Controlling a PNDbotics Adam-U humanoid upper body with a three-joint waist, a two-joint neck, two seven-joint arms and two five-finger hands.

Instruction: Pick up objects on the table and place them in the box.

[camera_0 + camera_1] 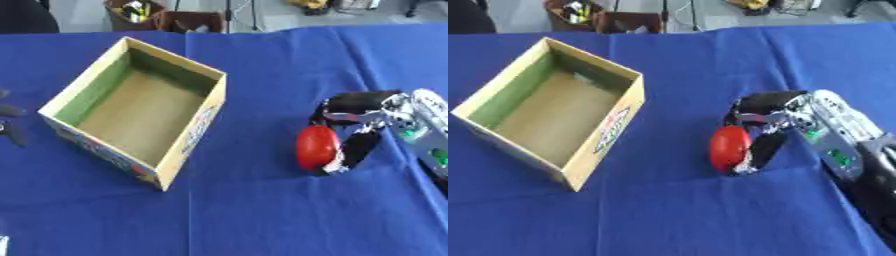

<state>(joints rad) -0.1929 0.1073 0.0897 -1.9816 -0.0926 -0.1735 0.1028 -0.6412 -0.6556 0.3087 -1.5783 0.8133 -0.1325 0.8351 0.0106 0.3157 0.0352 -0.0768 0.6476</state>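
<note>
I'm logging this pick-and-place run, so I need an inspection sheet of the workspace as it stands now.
Surface: table under a creased blue cloth.
Job's things: open cardboard box on the left, nothing seen inside; red object on the cloth to its right.
Clutter: nothing seen on the cloth.
Hands: right hand low over the cloth, fingers curled around the red object. Left hand shows only as dark fingers at the left edge of the left eye view, seemingly relaxed.
Cables: nothing seen on the table; thin dark lines run down past the far edge.
Surroundings: brown container of mixed items on the floor behind the table.
</note>
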